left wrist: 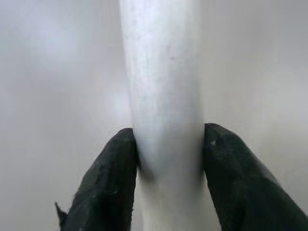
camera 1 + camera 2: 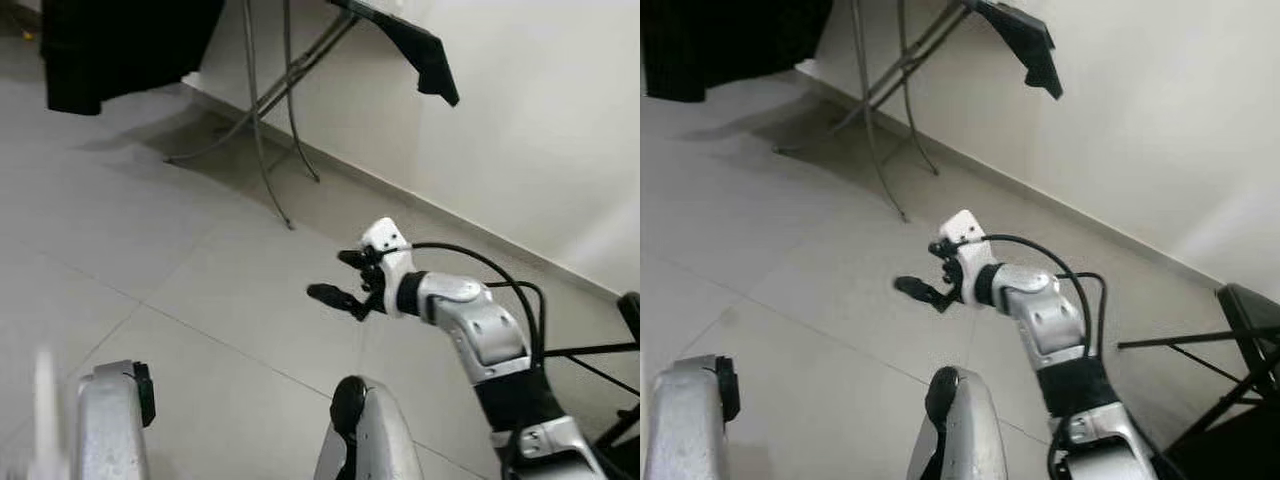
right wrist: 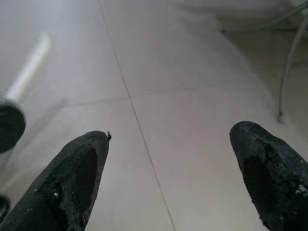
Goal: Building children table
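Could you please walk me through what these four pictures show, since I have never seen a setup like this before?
This is a humanoid robot with two silver arms, each ending in two black fingers. The two wide pictures come from a stereo camera on its head, looking down at a tiled floor beside a white wall. A metal rack with dark cloth hanging on it stands by the wall.

The right gripper is raised over the floor, its jaws open and holding nothing; its wrist camera looks past its fingers at bare tiles.

The other close picture comes from the left wrist. There the left gripper has its jaws shut on a white rod, probably a table leg, though I cannot be sure.
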Motion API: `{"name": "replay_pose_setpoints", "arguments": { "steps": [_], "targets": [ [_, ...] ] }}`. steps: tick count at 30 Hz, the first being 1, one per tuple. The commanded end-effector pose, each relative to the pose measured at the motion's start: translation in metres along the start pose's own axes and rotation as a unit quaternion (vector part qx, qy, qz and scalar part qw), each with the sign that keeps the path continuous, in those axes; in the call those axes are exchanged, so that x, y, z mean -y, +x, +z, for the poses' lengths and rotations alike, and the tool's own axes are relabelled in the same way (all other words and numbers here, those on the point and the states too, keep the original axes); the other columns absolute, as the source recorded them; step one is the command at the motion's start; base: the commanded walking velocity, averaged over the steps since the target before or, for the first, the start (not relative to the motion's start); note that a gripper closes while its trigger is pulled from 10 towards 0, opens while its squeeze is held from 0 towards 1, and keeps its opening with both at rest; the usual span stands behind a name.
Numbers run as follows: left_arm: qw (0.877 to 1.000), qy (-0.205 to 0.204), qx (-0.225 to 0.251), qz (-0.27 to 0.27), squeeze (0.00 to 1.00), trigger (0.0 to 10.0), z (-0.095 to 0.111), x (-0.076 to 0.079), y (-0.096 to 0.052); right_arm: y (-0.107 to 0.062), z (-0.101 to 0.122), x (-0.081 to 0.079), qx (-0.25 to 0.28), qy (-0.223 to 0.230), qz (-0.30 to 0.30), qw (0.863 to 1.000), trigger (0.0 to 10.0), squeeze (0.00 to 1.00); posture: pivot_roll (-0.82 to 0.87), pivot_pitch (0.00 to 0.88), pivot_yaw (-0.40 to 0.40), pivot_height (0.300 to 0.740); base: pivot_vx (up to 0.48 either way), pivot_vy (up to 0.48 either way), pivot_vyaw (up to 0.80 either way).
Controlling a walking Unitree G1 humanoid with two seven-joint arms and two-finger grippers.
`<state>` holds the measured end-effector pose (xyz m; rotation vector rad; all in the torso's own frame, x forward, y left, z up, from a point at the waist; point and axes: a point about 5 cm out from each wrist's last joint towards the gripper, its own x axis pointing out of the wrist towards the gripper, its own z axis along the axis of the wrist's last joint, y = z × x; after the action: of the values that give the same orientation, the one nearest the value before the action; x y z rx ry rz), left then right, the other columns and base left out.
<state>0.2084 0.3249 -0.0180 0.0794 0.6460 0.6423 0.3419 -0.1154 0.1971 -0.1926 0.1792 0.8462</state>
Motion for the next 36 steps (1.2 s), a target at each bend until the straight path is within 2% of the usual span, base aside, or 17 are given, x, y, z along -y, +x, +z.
{"name": "replay_pose_setpoints", "arguments": {
  "steps": [1,2,5,6,9,11,13,14,16,19,22,23,25,29,31,33,36],
  "targets": [
    [1.0,0.001,0.003,-0.011,0.0,0.0,-0.003,0.008,-0.002,-0.006,-0.003,0.008,0.01,0.019,-0.026,0.999,10.0,0.0,-0.09,0.0,-0.329,0.3,0.0,0.0,0.0],
    [1.0,0.001,0.003,-0.011,0.0,0.0,-0.003,0.008,-0.002,-0.006,-0.003,0.008,0.01,0.019,-0.026,0.999,10.0,0.0,-0.09,0.0,-0.329,0.3,0.0,0.0,0.0],
    [0.993,0.016,0.114,0.022,0.0,0.0,0.053,-0.002,0.005,-0.003,0.0,0.006,0.032,0.027,-0.031,0.999,10.0,0.0,-0.07,0.0,-0.298,0.3,0.0,0.0,0.0],
    [0.971,0.037,0.227,0.063,0.0,0.0,0.11,-0.013,0.001,0.0,0.001,0.007,0.052,0.037,-0.047,0.997,10.0,0.0,-0.06,0.0,-0.273,0.3,0.0,0.0,0.0],
    [0.962,0.041,0.258,0.075,0.0,0.0,0.126,-0.017,-0.001,0.0,0.002,0.007,0.057,0.04,-0.053,0.996,10.0,0.0,-0.06,0.0,-0.27,0.3,0.0,0.0,0.0],
    [0.939,0.056,0.328,0.089,0.0,0.0,0.163,-0.019,-0.01,0.004,0.003,0.006,0.07,0.048,-0.065,0.994,10.0,0.0,-0.05,0.0,-0.243,0.3,0.0,0.0,0.0],
    [0.939,0.056,0.328,0.089,0.0,0.0,0.163,-0.019,-0.01,0.004,0.003,0.006,0.07,0.048,-0.065,0.994,10.0,0.0,-0.05,0.0,-0.243,0.3,0.0,0.0,0.0],
    [0.898,0.057,0.425,0.096,0.0,0.0,0.214,-0.024,-0.029,0.008,0.005,0.002,0.092,0.072,-0.076,0.99,10.0,0.0,-0.04,0.0,-0.224,0.3,0.0,0.0,0.0],
    [0.898,0.057,0.425,0.096,0.0,0.0,0.214,-0.024,-0.029,0.008,0.005,0.002,0.092,0.072,-0.076,0.99,10.0,0.0,-0.04,0.0,-0.224,0.3,0.0,0.0,0.0],
    [0.846,0.028,0.527,0.074,0.0,0.0,0.268,-0.025,-0.061,0.012,0.007,-0.007,0.129,0.119,-0.05,0.983,10.0,0.0,-0.02,0.0,-0.203,0.305,0.0,0.0,0.0],
    [0.833,0.018,0.549,0.062,0.0,0.0,0.279,-0.024,-0.07,0.013,0.007,-0.009,0.137,0.129,-0.042,0.981,10.0,0.0,-0.02,0.0,-0.2,0.31,0.0,0.0,0.0],
    [0.796,-0.043,0.603,-0.015,0.0,0.0,0.312,-0.015,-0.099,0.013,0.005,-0.016,0.149,0.14,-0.018,0.979,10.0,0.0,-0.01,0.0,-0.181,0.32,0.0,0.0,0.0],
    [0.796,-0.043,0.603,-0.015,0.0,0.0,0.312,-0.015,-0.099,0.013,0.005,-0.016,0.149,0.14,-0.018,0.979,10.0,0.0,-0.01,0.0,-0.181,0.32,0.0,0.0,0.0],
    [0.755,-0.088,0.637,-0.127,0.0,0.0,0.339,0.0,-0.13,0.011,0.004,-0.019,0.161,0.145,-0.005,0.976,10.0,0.0,0.0,0.0,-0.162,0.34,0.0,0.0,0.0],
    [0.755,-0.088,0.637,-0.127,0.0,0.0,0.339,0.0,-0.13,0.011,0.004,-0.019,0.161,0.145,-0.005,0.976,10.0,0.0,0.0,0.0,-0.162,0.34,0.0,0.0,0.0],
    [0.733,-0.119,0.634,-0.216,0.0,0.0,0.347,0.015,-0.144,0.009,0.002,-0.019,0.164,0.148,-0.004,0.975,10.0,0.0,-0.01,0.0,-0.147,0.35,0.0,0.0,0.0],
    [0.722,-0.128,0.631,-0.255,0.0,0.0,0.347,0.023,-0.149,0.009,-0.001,-0.02,0.164,0.151,-0.005,0.975,10.0,0.0,0.0,0.0,-0.14,0.355,0.0,0.0,0.0]
  ]
}}
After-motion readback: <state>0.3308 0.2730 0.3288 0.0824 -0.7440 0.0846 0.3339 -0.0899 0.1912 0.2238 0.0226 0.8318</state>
